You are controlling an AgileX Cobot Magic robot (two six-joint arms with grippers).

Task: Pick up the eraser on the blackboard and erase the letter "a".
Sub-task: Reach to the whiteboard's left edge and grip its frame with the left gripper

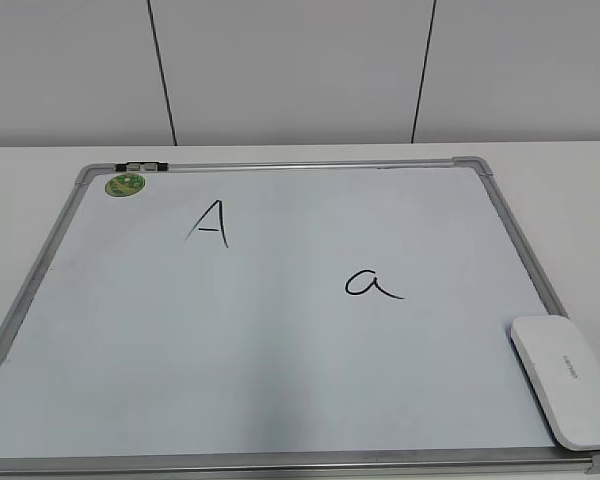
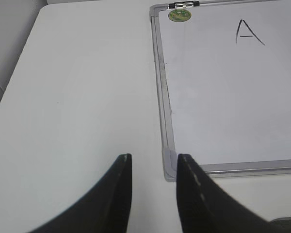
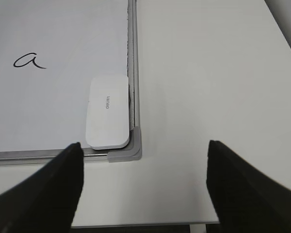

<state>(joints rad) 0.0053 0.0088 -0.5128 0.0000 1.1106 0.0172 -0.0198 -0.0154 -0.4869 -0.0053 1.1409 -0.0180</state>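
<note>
The blackboard (image 1: 280, 350) is a white board with a silver frame, lying flat on the table. The letter "a" (image 1: 372, 285) is written right of its middle; it also shows in the right wrist view (image 3: 29, 61). The white eraser (image 1: 567, 378) lies on the board's near right corner; in the right wrist view (image 3: 108, 111) it is against the frame. My right gripper (image 3: 144, 150) is wide open and empty, above the bare table just off that corner. My left gripper (image 2: 153, 160) is open and empty by the board's near left corner (image 2: 170, 165). Neither gripper shows in the exterior view.
An uppercase "A" (image 1: 210, 222) is written on the board's upper left, near a round green sticker (image 1: 125, 184). The white table (image 2: 77, 97) stretches left of the board. Its near edge (image 3: 136, 224) is close below the right gripper. A wall stands behind.
</note>
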